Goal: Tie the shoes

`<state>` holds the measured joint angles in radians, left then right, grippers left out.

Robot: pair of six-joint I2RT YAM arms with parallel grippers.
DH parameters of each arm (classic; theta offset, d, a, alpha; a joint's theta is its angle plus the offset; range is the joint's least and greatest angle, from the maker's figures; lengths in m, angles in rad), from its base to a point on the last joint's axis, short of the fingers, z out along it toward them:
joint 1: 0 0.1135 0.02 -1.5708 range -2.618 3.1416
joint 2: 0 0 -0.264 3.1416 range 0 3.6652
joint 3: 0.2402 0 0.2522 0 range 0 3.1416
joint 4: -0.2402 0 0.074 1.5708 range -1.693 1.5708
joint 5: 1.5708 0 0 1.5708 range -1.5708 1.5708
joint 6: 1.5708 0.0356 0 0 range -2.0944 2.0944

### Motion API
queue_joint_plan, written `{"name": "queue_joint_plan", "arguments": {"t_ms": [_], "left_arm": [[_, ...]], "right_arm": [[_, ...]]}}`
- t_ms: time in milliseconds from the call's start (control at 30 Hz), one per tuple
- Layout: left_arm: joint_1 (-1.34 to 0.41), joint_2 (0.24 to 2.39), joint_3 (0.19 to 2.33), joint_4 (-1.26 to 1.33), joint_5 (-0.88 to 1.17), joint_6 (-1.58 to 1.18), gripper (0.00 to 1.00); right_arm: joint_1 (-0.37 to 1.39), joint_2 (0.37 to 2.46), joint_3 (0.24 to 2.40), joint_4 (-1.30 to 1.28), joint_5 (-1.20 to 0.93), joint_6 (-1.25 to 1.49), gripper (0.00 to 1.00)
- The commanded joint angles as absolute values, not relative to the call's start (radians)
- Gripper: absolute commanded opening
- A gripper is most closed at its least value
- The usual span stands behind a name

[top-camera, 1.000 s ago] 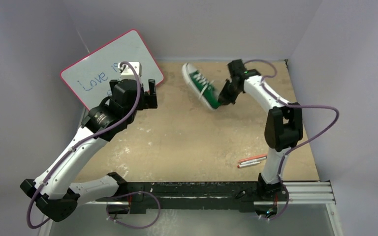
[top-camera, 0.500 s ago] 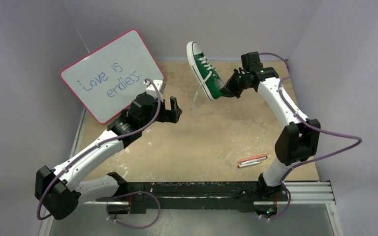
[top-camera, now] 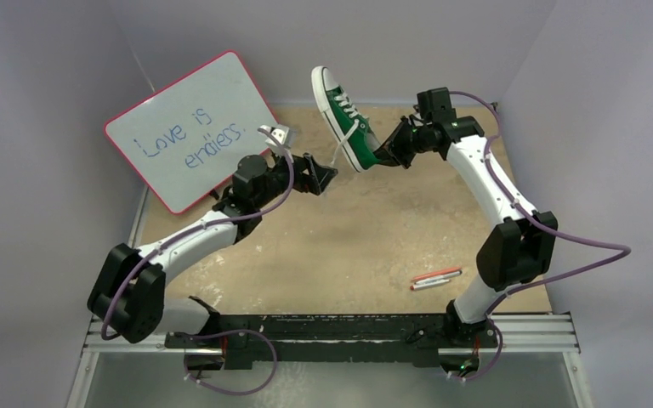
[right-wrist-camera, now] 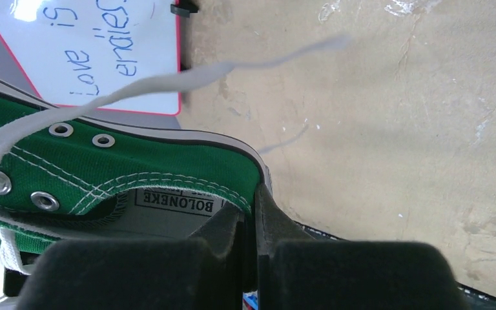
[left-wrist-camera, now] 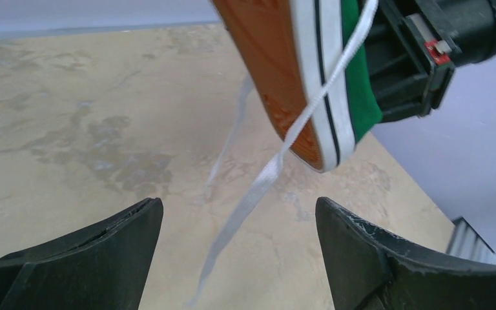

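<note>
The left arm (top-camera: 187, 242) and right arm (top-camera: 479, 170) have white shells and black joints. A purple cable (top-camera: 595, 240) loops along each. Their fingers (left-wrist-camera: 387, 258) are black.

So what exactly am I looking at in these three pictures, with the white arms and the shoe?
Two robot arms, each ending in a two-finger gripper. The wide picture comes from a camera overhead; the other two from cameras on the wrists. The right gripper pinches the heel of a green shoe, holding it above the table. The left gripper is open beside it, a loose lace dangling in front. A whiteboard sits at the back left; pens lie at the front right.
</note>
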<state>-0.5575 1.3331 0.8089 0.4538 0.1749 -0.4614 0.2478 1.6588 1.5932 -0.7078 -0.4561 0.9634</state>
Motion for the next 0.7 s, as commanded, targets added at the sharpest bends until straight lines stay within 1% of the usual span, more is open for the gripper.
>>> {"name": "queue_joint_plan", "arguments": {"t_ms": [0, 67, 167, 200, 267, 333, 367, 467, 500, 533, 567, 667], "left_arm": [[-0.561, 1.393, 0.807, 0.702, 0.372, -0.492, 0.86], [-0.568, 1.437, 0.811, 0.746, 0.410, -0.520, 0.86], [-0.575, 1.509, 0.864, 0.706, 0.382, -0.495, 0.78], [-0.574, 1.528, 0.883, 0.698, 0.372, -0.489, 0.72], [-0.575, 1.561, 0.927, 0.671, 0.347, -0.475, 0.55], [-0.575, 1.579, 0.973, 0.613, 0.332, -0.463, 0.41], [-0.575, 1.579, 0.988, 0.591, 0.323, -0.462, 0.37], [-0.577, 1.561, 1.009, 0.550, 0.328, -0.468, 0.18], [-0.581, 1.555, 1.026, 0.491, 0.326, -0.471, 0.08], [-0.591, 1.556, 1.062, 0.408, 0.311, -0.473, 0.02], [-0.605, 1.566, 1.110, 0.293, 0.304, -0.465, 0.00], [-0.650, 1.641, 1.300, -0.082, 0.278, -0.466, 0.00]], "right_arm": [[0.248, 1.569, 1.606, -0.640, -0.549, 1.002, 0.00], [0.247, 1.562, 1.601, -0.640, -0.554, 1.005, 0.00], [0.242, 1.550, 1.588, -0.640, -0.574, 1.012, 0.00], [0.240, 1.542, 1.581, -0.639, -0.578, 1.015, 0.00], [0.231, 1.524, 1.563, -0.632, -0.585, 1.023, 0.00], [0.209, 1.505, 1.548, -0.632, -0.580, 1.025, 0.00], [0.190, 1.496, 1.542, -0.636, -0.575, 1.023, 0.00], [0.096, 1.470, 1.530, -0.659, -0.571, 0.981, 0.00], [0.060, 1.466, 1.539, -0.682, -0.559, 0.952, 0.00], [0.022, 1.464, 1.553, -0.716, -0.537, 0.908, 0.00], [-0.010, 1.463, 1.570, -0.751, -0.506, 0.858, 0.00], [-0.046, 1.463, 1.586, -0.859, -0.353, 0.711, 0.00]]}}
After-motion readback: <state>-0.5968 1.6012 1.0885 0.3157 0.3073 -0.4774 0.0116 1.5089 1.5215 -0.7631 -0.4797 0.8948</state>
